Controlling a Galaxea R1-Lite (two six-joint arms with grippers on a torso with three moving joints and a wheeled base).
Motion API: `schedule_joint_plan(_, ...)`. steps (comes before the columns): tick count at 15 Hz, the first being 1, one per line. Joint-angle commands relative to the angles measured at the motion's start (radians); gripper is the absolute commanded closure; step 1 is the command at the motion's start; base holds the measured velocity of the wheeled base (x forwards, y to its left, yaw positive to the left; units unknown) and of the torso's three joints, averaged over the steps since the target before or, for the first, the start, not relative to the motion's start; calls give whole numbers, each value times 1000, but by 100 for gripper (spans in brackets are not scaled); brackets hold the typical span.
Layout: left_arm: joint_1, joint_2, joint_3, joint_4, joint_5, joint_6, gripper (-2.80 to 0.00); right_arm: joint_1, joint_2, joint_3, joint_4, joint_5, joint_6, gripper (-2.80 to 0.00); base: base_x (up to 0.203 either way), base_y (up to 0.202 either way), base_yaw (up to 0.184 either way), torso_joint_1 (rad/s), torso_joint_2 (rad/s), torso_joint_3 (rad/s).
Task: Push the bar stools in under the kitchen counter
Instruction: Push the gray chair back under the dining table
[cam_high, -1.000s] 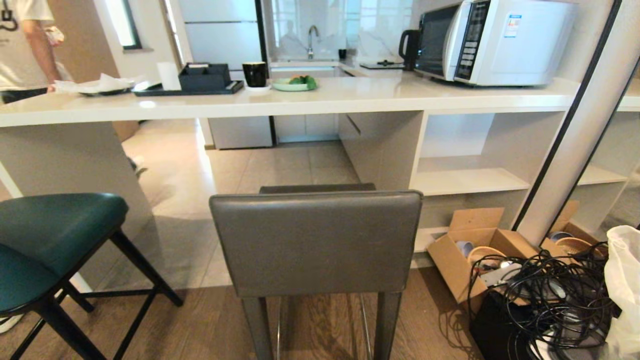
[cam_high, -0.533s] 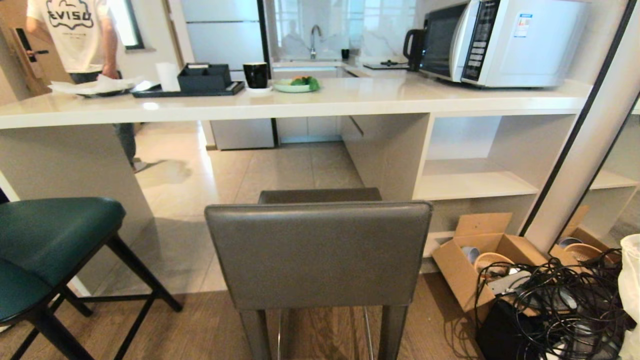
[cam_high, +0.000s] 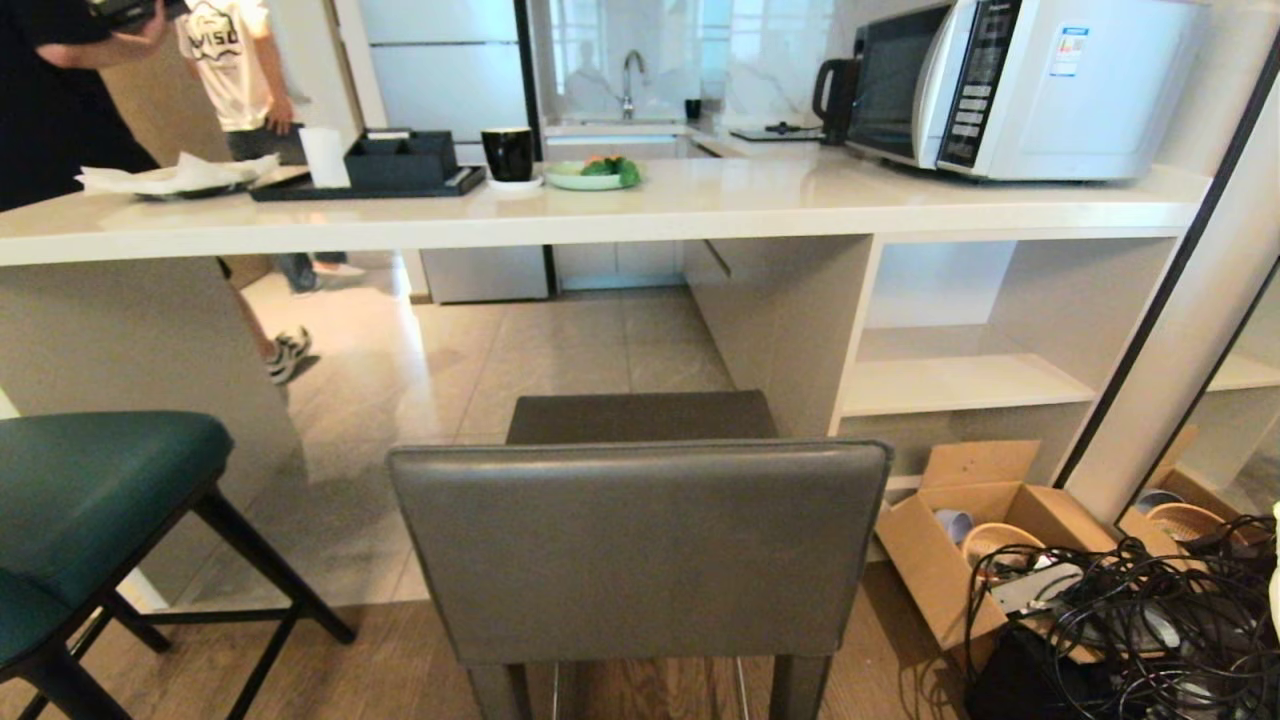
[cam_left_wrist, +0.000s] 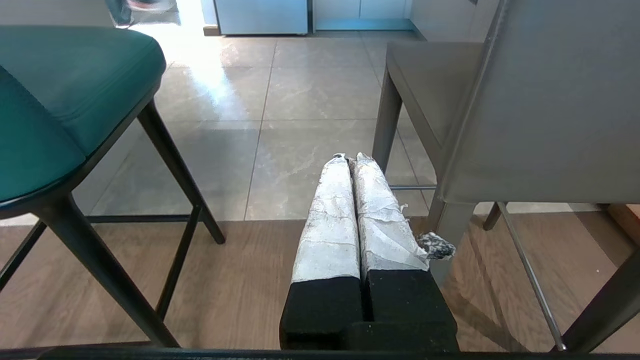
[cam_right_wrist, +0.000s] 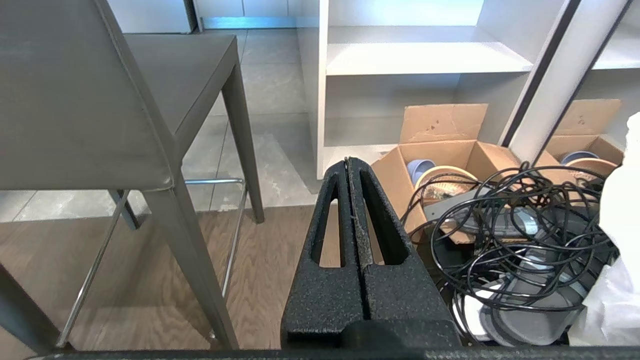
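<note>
The grey stool (cam_high: 640, 545) is standing square in front of the robot, its flat back facing the camera and its seat pointing at the open bay under the kitchen surface (cam_high: 620, 205), still short of it. The teal stool (cam_high: 95, 500), rounded and padded on thin black legs, is sitting off to the left, beside the white side panel (cam_high: 130, 340).

Both claws are sitting low and touching nothing: the left claw (cam_left_wrist: 351, 159), wrapped in white tape, is pressed shut between the two stools, and the right claw (cam_right_wrist: 348, 162) is pressed shut just right of the grey stool.

A push high on the tall back is likely to be tipping the stool rather than sliding it. A crooked push risks driving its right legs into the shelf unit (cam_high: 955, 375); the cardboard box (cam_high: 975, 545) and cable tangle (cam_high: 1130, 610) beside it are crowding the right arm
</note>
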Motion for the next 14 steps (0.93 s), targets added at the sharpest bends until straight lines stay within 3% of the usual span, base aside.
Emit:
schedule_joint_plan(1,2,2,0,0,0,-1,0,0,1,0,-1,-2,14,0,0,0,0,0,0,0)
schedule_joint_plan(5,2,0,-24,-2,-16,43,0,0,23,-65,22,-13,11,0,0,0,0,0,0,0)
schedule_joint_plan(7,3,67,-142,17,-96,-1,0,1,156,-175,41,-9,42,0,0,0,0,0,0,0)
schedule_joint_plan(9,6,238,-211,-7,-165,-35,0,5,348,-244,25,9,92,0,0,0,0,0,0,0)
schedule_joint_plan(11,7,448,-239,-136,-204,-48,0,7,552,-274,-106,38,119,0,0,0,0,0,0,0)
schedule_joint_plan(14,3,780,-256,-426,-231,-45,0,12,842,-329,-367,60,113,0,0,0,0,0,0,0)
